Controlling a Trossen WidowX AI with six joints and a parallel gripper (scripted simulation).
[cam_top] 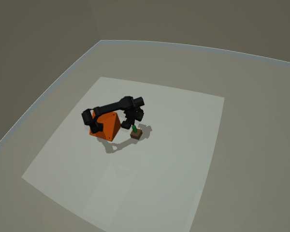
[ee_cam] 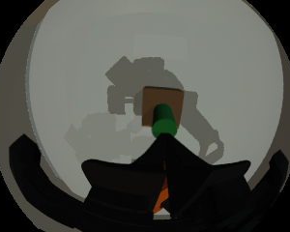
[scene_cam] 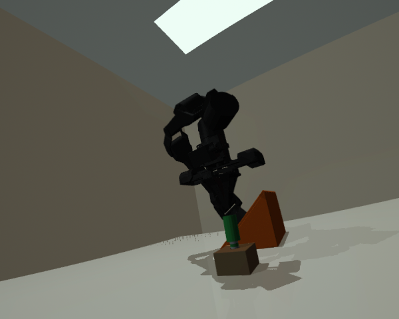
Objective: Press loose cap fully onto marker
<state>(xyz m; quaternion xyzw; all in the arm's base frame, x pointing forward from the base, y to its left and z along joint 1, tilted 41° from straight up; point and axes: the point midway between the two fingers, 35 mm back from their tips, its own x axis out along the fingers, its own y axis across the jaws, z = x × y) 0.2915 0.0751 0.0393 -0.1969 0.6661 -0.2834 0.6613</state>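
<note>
The green cap (scene_cam: 231, 228) sits on the marker in the brown holder block (scene_cam: 235, 259), the closed, empty gripper (scene_cam: 229, 211) poised just above, on a pale table (cam_top: 165, 162) between drab walls.

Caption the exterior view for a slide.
Shut claw poised atop the green cap on the marker in its brown holder block.

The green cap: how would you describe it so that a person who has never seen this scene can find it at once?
Start at the orange base under the black arm. Just in front of it a small brown block sits on the pale table. The green cap stands up from the block's top, right below the shut tool; it is the only green thing here.
</note>
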